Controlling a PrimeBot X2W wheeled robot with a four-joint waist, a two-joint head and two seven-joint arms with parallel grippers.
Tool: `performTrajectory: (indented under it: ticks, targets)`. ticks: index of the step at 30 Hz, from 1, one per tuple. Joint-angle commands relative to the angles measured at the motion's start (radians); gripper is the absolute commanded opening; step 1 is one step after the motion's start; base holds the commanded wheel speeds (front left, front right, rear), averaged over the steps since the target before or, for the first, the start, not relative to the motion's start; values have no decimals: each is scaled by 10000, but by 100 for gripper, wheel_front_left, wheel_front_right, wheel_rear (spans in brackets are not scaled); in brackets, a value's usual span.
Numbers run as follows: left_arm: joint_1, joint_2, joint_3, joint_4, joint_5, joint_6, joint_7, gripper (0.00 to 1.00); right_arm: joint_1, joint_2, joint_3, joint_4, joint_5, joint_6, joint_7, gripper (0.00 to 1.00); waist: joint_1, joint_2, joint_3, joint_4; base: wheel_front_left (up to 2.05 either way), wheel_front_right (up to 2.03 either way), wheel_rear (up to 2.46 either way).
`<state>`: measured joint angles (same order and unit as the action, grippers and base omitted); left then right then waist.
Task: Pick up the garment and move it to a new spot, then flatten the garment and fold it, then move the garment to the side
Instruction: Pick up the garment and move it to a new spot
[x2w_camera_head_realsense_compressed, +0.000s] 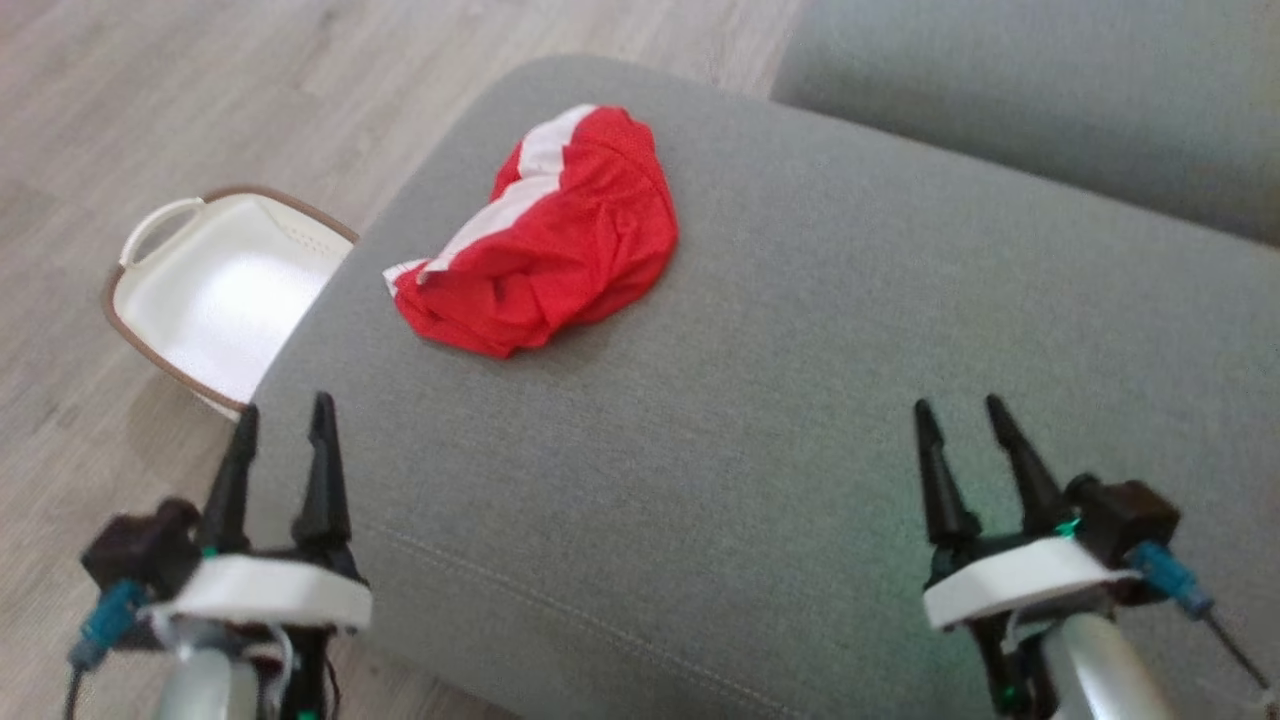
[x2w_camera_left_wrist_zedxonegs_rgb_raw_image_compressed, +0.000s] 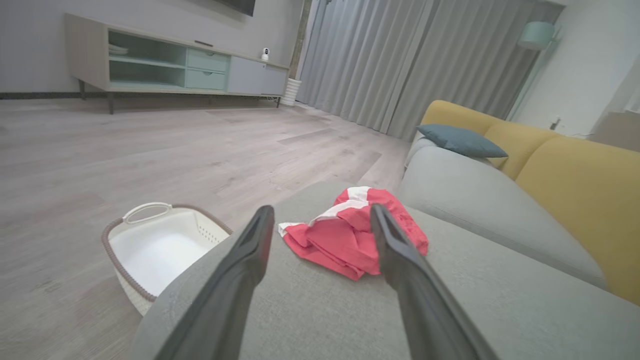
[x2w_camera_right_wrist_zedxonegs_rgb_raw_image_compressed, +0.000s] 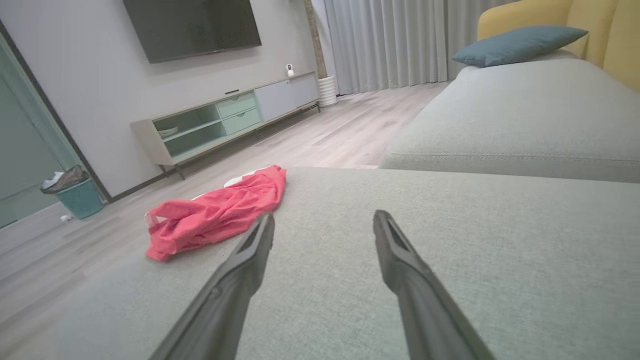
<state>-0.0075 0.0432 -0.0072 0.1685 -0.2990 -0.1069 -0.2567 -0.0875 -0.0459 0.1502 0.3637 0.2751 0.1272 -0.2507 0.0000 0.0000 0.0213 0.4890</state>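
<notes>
**Garment position.** The garment lies in a crumpled heap on the grey ottoman, toward its far left corner and close to its left edge. It is red, with a white band running along the side of the heap nearest that left edge. A white basket stands on the floor just beside the same edge.

**Gripper state.** The left gripper hovers over the near left corner of the ottoman. The right gripper hovers over the near edge, toward the right side. Each has its fingers spread wide apart and holds nothing. Both are well apart from the garment.

**Handling properties (judged).**
- The fabric appears thin and soft, with a fine mesh-like texture. It is likely very light.
- It has no stiffness and is expected to sag and hang from whatever point is pinched.
- It is not fragile, so a firm pinch should do no harm.
- The layers are bunched. A shallow pinch may catch one layer only and let the rest trail or slip.

**Grasp points (judged).**
- The raised folds on the near side of the heap stand proud of the ottoman and give the fingers something to close around.
- The white band is probably a hem or waistband. It is likely thicker than the red fabric and less prone to slipping.
- For flattening, two separate holds along one edge of the garment suit better than one central pinch.
</notes>
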Motion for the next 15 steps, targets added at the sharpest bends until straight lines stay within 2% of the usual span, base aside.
performTrajectory:
  ticks: [1, 7, 10, 15]
  targets:
    - [-945, 163, 487, -147, 144, -60, -51, 100, -620, -43, -9, -406, -182, 35, -110, 100, 0, 0, 439, -259, 0, 0, 0]
    - [-2362, 437, 862, 783, 137, -154, -51, 100, -1149, -43, -693, -1046, -1083, 35, 213, 100, 0, 0, 1472, -778, 0, 0, 0]
    - [-3229, 798, 605, 1742, 83, -194, 54, 100, -1274, -43, -1101, -1708, -1650, 35, 564, 100, 0, 0, 1962, -958, 0, 0, 0]
    - [-4927, 1566, -64, 3395, -139, -228, 848, 100, -1498, -43, -1765, -3153, -2312, 35, 1329, 100, 0, 0, 2832, -1196, 0, 0, 0]
